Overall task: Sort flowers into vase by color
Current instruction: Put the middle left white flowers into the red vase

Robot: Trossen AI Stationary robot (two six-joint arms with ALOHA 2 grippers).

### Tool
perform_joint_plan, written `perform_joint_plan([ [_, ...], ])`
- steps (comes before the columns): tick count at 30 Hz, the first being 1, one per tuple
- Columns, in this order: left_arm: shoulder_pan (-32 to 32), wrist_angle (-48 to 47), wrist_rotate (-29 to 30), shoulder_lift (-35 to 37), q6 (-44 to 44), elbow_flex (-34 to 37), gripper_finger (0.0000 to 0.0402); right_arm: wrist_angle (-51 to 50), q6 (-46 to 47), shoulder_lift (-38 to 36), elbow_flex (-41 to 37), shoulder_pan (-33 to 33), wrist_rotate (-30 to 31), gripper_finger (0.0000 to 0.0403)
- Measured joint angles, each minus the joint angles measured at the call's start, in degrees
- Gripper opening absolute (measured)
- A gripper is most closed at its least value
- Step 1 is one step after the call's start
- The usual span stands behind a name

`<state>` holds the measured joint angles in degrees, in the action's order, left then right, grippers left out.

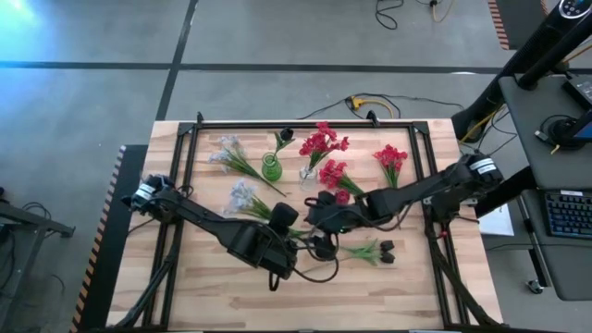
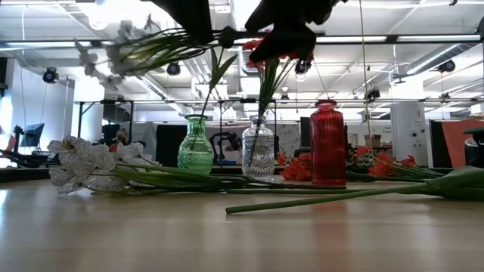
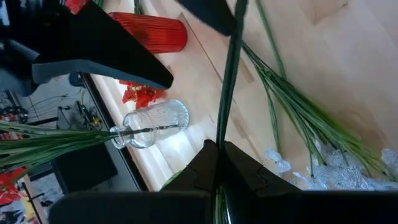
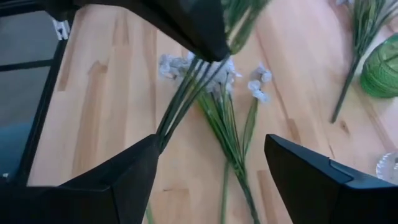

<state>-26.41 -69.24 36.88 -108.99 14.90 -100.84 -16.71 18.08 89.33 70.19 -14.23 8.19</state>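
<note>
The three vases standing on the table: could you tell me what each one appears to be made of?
The green vase looks like tinted glass with a beaded, glossy surface; light passes through it. The clear vase seems to be colourless pressed glass, ribbed and shiny, with stems visible inside. The red vase appears to be translucent red glass with vertical ribbing and bright highlights. Clear plastic cannot be ruled out for any of them.

Wood-plank table [image 1: 222, 296] matt; glossy ribbed glass vases [image 2: 327, 143].
</note>
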Motion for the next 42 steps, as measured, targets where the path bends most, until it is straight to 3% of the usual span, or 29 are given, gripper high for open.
perform_joint_plan([
  [9, 0.00, -0.58, -1.83, -0.02, -0.09, 0.13, 0.0000, 2.73, 0.90, 0.52, 2.24, 2.16, -6.76, 0.0267],
  [18, 0.11, -0.20, -1.87, -0.04, -0.60, 0.26, 0.0000, 1.76, -0.57, 5.71, 5.72, 2.27, -7.17, 0.0258],
  [25, 0.07, -0.43, -1.55, -0.04, -1.03, 0.26, 0.0000, 1.07, -1.41, 6.48, 6.93, 2.28, -7.15, 0.0230],
  [33, 0.11, -0.15, -1.44, -0.04, -0.81, 0.26, 0.0000, 0.83, -1.50, 6.55, 6.73, 2.27, -6.73, 0.0165],
  [42, 0.17, 0.20, -0.68, -0.04, -1.20, 0.26, 0.0000, 0.73, -2.42, 6.57, 6.69, 2.75, -6.40, 0.0024],
])
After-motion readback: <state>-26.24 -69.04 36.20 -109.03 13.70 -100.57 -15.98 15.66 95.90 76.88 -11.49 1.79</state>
